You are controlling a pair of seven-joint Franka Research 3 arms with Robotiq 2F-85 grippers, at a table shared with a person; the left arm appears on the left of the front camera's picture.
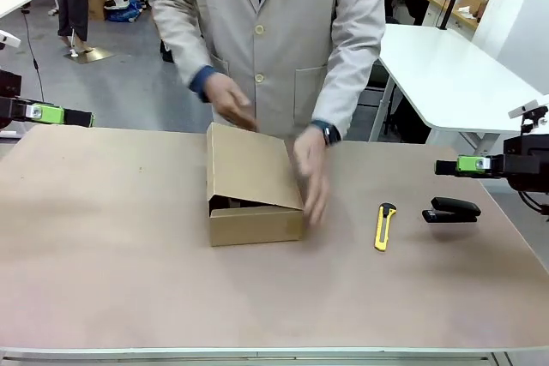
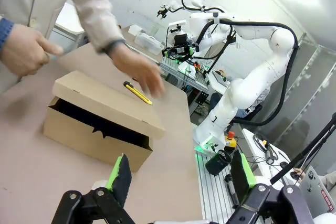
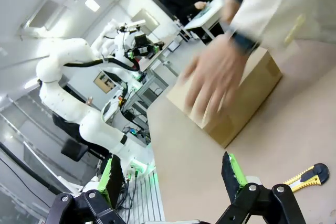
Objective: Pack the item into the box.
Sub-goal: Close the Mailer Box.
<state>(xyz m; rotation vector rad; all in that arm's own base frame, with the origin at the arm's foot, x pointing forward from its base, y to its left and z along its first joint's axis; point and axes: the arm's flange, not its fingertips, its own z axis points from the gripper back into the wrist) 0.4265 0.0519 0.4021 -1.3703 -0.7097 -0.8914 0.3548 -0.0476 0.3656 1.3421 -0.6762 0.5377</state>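
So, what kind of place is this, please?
Probably a robotics lab or workshop: a white robot arm on a metal frame, plain white work tables behind the person, and a cardboard box set out for packing trials.

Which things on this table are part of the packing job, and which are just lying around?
Part of the job:
- box, lid partly down
- person's hand at the lid

Lying about:
- yellow utility knife
- black stapler
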